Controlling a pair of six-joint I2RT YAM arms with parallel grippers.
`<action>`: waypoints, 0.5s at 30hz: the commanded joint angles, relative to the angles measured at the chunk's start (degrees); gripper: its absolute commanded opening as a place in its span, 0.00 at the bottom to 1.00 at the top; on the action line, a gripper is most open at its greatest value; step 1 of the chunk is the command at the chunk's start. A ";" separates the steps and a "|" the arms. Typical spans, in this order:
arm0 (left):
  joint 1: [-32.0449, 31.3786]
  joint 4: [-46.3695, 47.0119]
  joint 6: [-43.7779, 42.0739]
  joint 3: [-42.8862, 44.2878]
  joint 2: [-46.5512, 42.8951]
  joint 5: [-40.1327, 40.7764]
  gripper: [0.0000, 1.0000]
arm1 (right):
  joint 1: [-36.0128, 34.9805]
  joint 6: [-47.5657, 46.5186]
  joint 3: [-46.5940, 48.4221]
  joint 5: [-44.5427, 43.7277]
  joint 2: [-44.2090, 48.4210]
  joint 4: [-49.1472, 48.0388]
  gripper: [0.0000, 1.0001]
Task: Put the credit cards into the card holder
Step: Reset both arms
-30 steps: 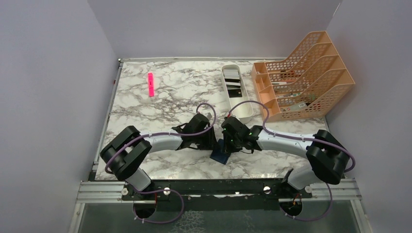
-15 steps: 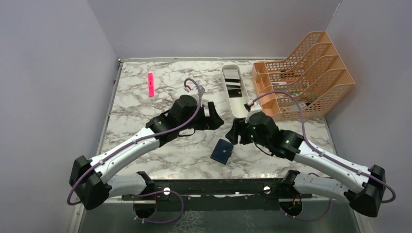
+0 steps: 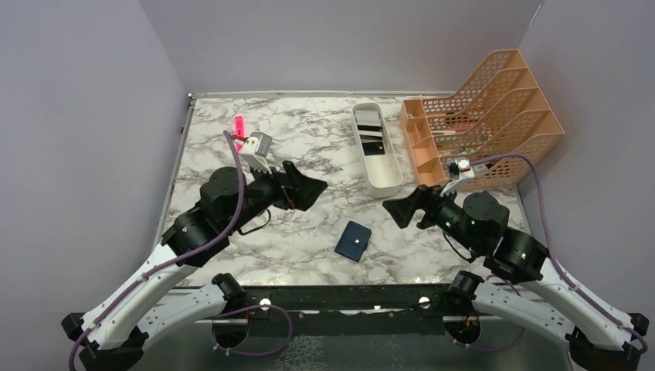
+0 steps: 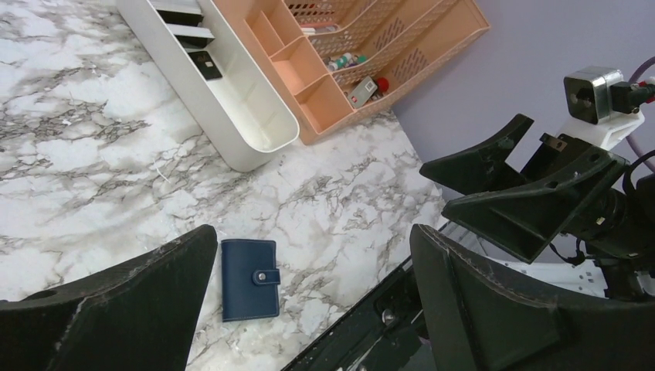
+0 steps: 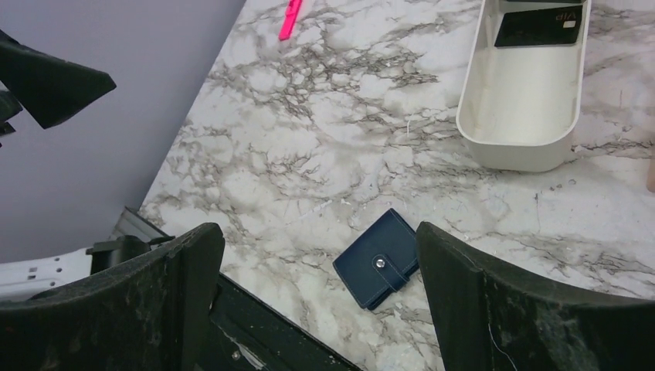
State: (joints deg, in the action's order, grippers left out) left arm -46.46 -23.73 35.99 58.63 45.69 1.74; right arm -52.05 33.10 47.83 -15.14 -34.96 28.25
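The card holder (image 3: 353,240) is a navy wallet, snapped shut, lying flat on the marble near the front edge; it also shows in the left wrist view (image 4: 249,278) and the right wrist view (image 5: 378,268). Dark credit cards (image 3: 375,144) lie in the far end of the long white tray; one black card (image 5: 537,27) shows in the right wrist view. My left gripper (image 3: 313,185) hangs open above and left of the wallet, holding nothing. My right gripper (image 3: 394,209) hangs open to the wallet's right, also holding nothing. Both are raised off the table.
The white tray (image 3: 384,188) stands behind the wallet, right of centre. An orange mesh file rack (image 3: 487,116) fills the back right corner. A pink highlighter (image 3: 239,124) lies at the back left. Grey walls close in both sides.
Both grippers were low and close together at the wallet. They have opened, risen and drawn apart, the left one leftward and the right one rightward, leaving the shut wallet on the table.
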 commanded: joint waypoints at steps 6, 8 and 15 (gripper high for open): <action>0.22 -1.98 0.56 -5.51 -4.64 2.51 0.99 | 0.02 4.88 -2.26 -2.82 2.47 2.46 1.00; 0.16 -1.99 0.83 -6.68 -4.82 3.47 0.99 | 0.06 5.19 -2.80 -3.17 2.59 1.83 1.00; 0.14 -2.02 1.16 -8.11 -4.79 3.57 0.99 | 0.02 5.11 -2.96 -3.43 2.32 2.04 1.00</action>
State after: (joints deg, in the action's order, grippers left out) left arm -46.46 -26.28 36.45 50.78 41.69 3.60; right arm -52.05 37.60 45.01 -17.08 -33.04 29.91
